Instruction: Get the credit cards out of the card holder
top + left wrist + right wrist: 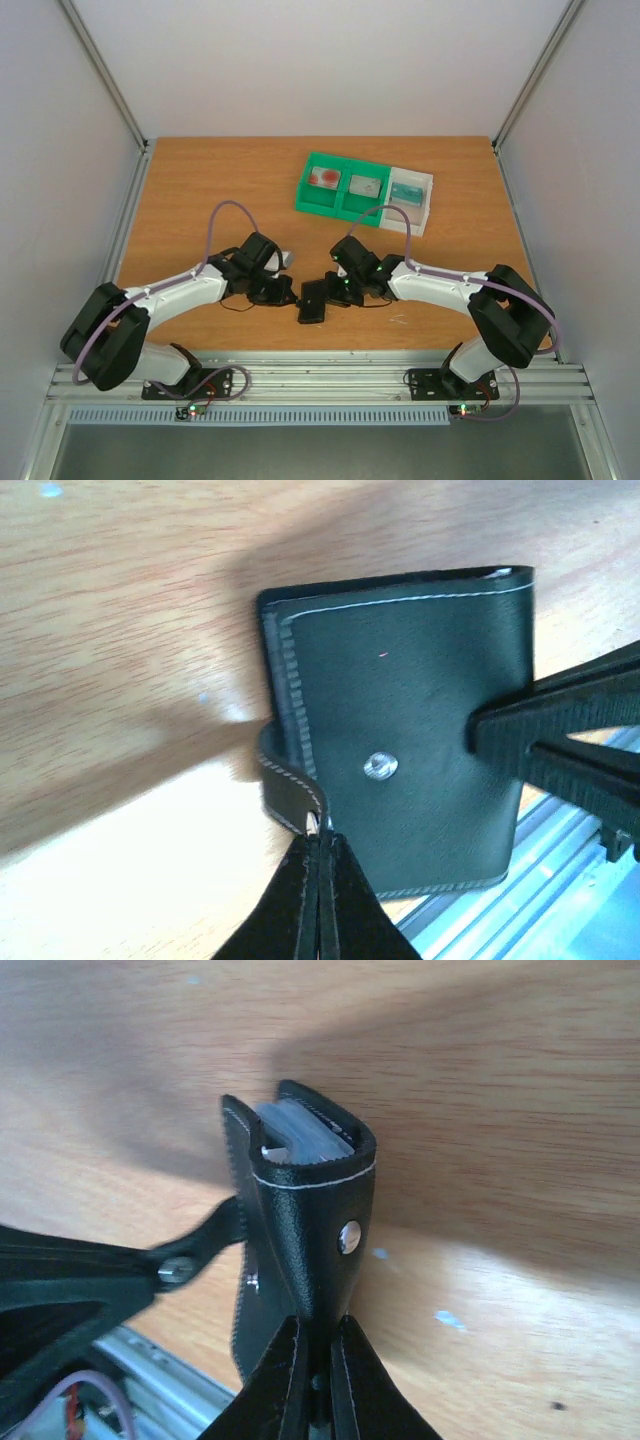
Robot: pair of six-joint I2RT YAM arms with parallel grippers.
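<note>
The wooden table (200, 200) carried two arms, and both grippers met at one card holder (410, 680) near the table's front edge, between the arm bases. The left gripper (315, 832) was clenched, its jaws pressed together on the card holder's stitched closing strap (285, 790), beside a bare metal snap stud (380, 767). The right gripper (318, 1326) was clamped across the narrow folded end of the same card holder, holding it on edge above the wood. The holder's upper end gaped slightly, showing pale translucent layers (whether those were cards or sleeves could not be told). Well apart, towards the back right of the table, sat one green tray (320, 208) with one white tray (428, 208) touching its right side. Three credit cards lay in them, one per compartment: a whitish card with red marks (325, 178) and a greyish card (364, 185) in the green tray, and a teal card (405, 191) in the white tray.
</note>
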